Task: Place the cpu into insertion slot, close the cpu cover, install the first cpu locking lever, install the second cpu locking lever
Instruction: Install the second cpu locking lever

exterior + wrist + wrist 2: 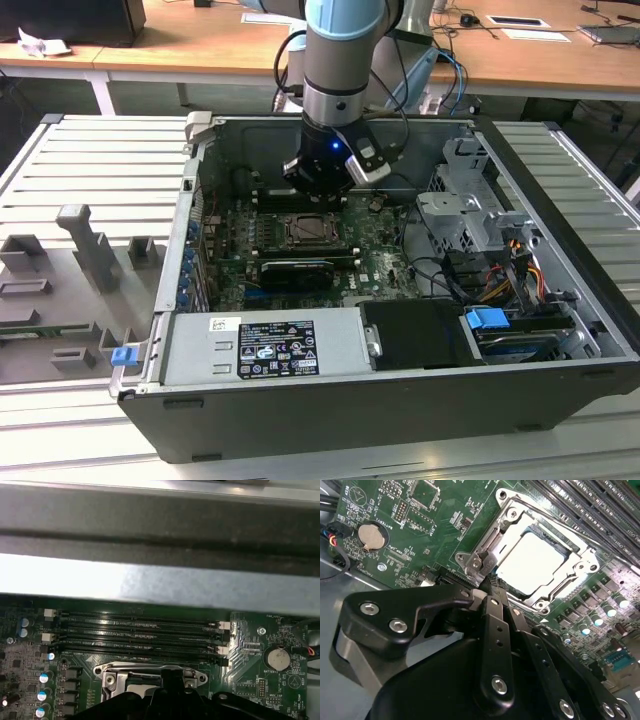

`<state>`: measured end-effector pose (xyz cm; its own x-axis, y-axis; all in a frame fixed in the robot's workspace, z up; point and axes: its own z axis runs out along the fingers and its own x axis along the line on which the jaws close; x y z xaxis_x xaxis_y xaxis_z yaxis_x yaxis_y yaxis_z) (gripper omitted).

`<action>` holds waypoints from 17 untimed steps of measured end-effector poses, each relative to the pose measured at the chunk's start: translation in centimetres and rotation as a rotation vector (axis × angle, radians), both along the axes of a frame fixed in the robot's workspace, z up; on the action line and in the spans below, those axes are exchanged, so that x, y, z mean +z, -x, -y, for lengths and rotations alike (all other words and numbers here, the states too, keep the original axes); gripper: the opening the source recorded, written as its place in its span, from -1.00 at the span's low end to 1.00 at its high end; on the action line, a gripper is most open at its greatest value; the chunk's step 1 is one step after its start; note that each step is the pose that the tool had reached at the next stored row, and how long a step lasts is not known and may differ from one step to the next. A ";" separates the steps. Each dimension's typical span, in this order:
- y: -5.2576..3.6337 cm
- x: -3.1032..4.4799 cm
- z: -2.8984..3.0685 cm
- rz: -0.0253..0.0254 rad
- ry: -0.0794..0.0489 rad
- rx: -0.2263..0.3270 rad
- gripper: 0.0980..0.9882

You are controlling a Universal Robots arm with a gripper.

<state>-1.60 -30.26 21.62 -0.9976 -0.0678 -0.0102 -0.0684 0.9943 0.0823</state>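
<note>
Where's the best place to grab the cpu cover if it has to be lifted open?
Probably by the tab sticking out at one edge of the cpu cover, approached from above. The frame lies flat around the cpu, so the other edges offer little to pinch. The hand sits close to that tab.

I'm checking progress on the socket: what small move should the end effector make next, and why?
Probably a slight descent onto the metal latch piece at the socket's corner. In the second wrist view the cpu already sits under the lowered cpu cover, and the end effector hovers right beside that piece, seemingly not yet pressing it.
</note>
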 end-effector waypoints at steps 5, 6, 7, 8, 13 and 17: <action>0.00 0.47 0.06 0.0000 0.000 0.000 -0.98; 0.00 0.57 0.07 0.0001 0.000 0.000 -0.98; 0.00 0.58 0.12 -0.0001 0.000 0.000 -0.98; 0.00 0.58 0.21 -0.0001 0.000 0.000 -0.98; 0.00 0.58 0.66 0.0000 0.000 0.000 -0.98; 0.00 0.97 0.70 0.0000 0.000 0.000 -0.98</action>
